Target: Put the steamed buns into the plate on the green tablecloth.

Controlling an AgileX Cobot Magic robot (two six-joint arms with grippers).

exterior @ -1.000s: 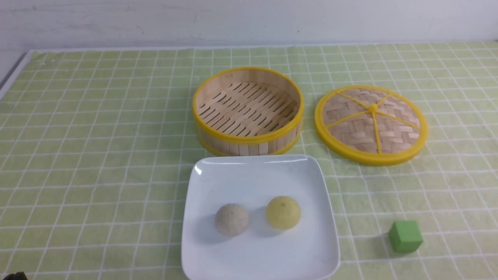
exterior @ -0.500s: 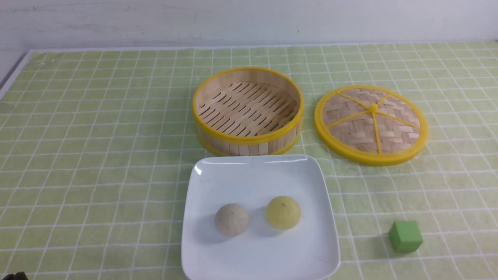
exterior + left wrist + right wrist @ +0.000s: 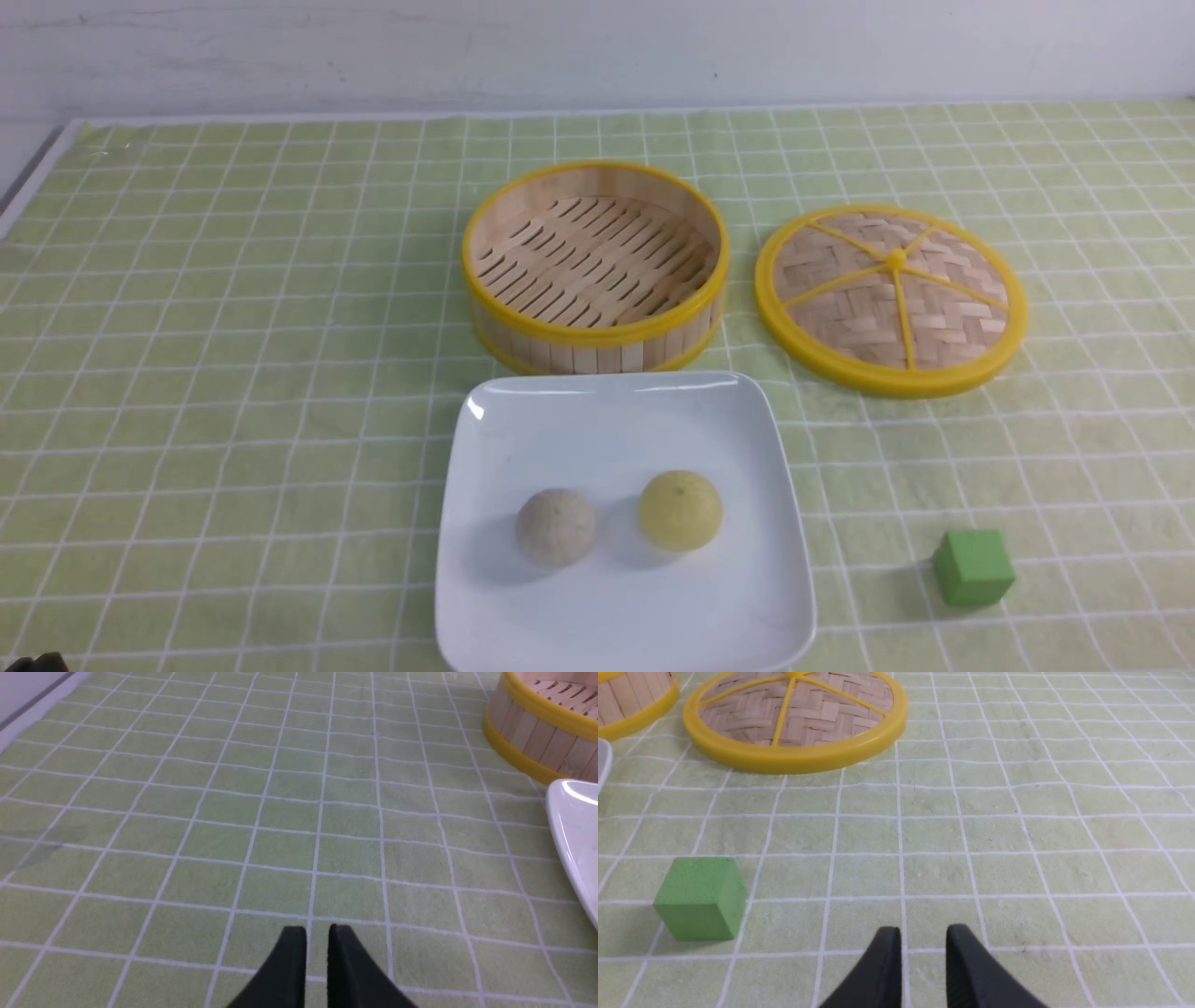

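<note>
My left pincer [image 3: 317, 952] shows only two fingers. They are matte black, smooth, and each one is wide at the base and becomes narrow toward a blunt, flat tip. The inner sides are straight and flat, the outer sides slope away. I see no screws, no cables and no markings on them.

My right pincer [image 3: 923, 956] has the same look: two matte black fingers of wedge shape, with a slightly grainy plastic surface and rounded tips. In the front view only a small dark piece of my left arm [image 3: 35, 663] shows at the near left corner, too little to describe.
</note>
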